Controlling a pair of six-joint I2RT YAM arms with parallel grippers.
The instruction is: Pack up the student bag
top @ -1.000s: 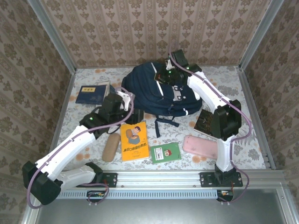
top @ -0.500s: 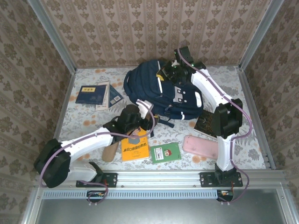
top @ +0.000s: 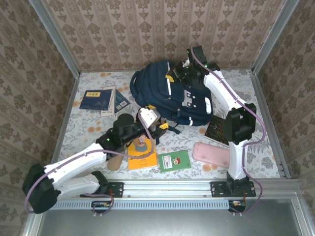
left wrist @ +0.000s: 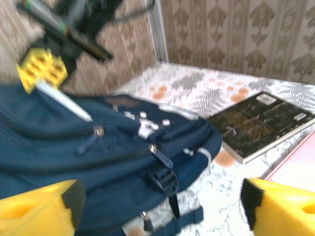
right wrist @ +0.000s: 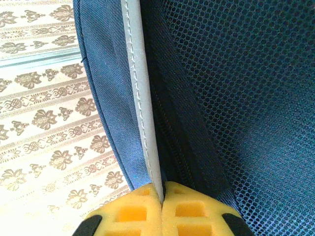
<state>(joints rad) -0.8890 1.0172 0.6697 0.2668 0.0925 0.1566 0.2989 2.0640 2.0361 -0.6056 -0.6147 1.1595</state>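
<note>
The student bag (top: 172, 96), a large navy backpack with white stripes, lies at the back middle of the table. My right gripper (top: 178, 73) is at its top edge, and the right wrist view has the yellow pads (right wrist: 142, 211) pressed together on the bag's white reflective stripe (right wrist: 139, 98), with navy mesh (right wrist: 246, 98) beside it. My left gripper (top: 158, 118) stands open at the bag's near lower edge. Its yellow fingertips (left wrist: 34, 214) sit wide apart, nothing between them, facing the bag's zippers and buckle (left wrist: 165, 179).
A navy book with a yellow label (top: 96, 99) and a booklet (top: 117, 101) lie at the left. An orange book (top: 141, 153), a tan pouch (top: 115, 156), a green booklet (top: 173, 161) and a pink case (top: 211, 154) lie in front. A dark book (left wrist: 261, 120) lies right of the bag.
My left arm has swung right, from the bag's left side to its near edge. My right gripper has stayed at the bag's top edge, and the bag lies about where it did.
</note>
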